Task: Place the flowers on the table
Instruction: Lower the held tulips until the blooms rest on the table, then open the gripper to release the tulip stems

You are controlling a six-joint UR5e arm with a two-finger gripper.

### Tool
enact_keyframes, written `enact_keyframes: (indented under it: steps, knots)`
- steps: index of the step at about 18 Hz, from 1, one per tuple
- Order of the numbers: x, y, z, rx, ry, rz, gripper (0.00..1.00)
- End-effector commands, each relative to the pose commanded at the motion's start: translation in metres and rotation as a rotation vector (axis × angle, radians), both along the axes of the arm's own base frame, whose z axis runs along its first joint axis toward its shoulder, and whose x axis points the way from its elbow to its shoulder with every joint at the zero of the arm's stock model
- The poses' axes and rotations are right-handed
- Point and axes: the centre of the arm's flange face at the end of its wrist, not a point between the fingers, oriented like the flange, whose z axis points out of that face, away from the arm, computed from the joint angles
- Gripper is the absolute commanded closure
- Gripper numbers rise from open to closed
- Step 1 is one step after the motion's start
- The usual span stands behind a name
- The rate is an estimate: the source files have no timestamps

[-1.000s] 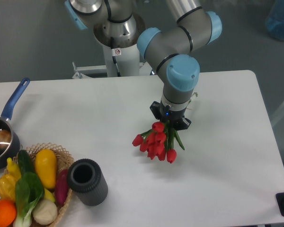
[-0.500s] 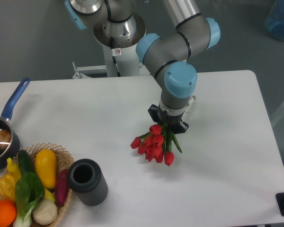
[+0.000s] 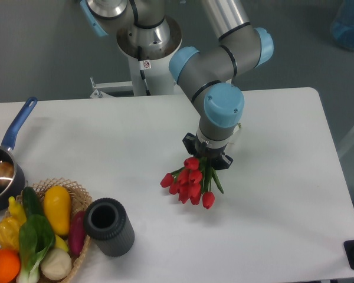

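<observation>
The flowers [image 3: 189, 181], a tied bunch of red tulips with green stems and leaves, are held nearly level in my gripper [image 3: 207, 158], heads toward the camera, over the middle of the white table [image 3: 283, 206]. The gripper points down and is shut on the stems; its fingers are visible just below the wrist. The tulip heads lean to the lower left. I cannot tell whether the lowest heads touch the table.
A dark grey cylinder-shaped vase [image 3: 109, 226] stands at the front left. A wicker basket [image 3: 76, 194] of vegetables sits at the front left corner. A blue-handled pot [image 3: 5, 170] is at the left edge. The robot's base [image 3: 147, 59] stands behind the table.
The gripper and the flowers have shifted slightly down toward the table over the last second. The grip has not changed.
</observation>
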Motion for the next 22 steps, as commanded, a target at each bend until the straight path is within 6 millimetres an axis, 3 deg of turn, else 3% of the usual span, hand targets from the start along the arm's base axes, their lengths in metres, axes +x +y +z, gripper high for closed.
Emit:
enact_keyframes:
  steps: [5,9,14,17,19,22]
  knots:
    - [0.000,0.001,-0.003,-0.001,-0.005,-0.001,0.64]
    - [0.000,0.002,-0.001,0.001,-0.001,-0.003,0.48]
    - [-0.001,0.003,0.000,0.002,0.002,-0.005,0.40]
    - [-0.004,0.003,0.010,0.015,0.020,-0.009,0.12]
    - [-0.005,0.002,0.015,0.018,0.028,0.000,0.00]
    - [-0.006,-0.002,0.027,0.032,0.045,0.006,0.00]
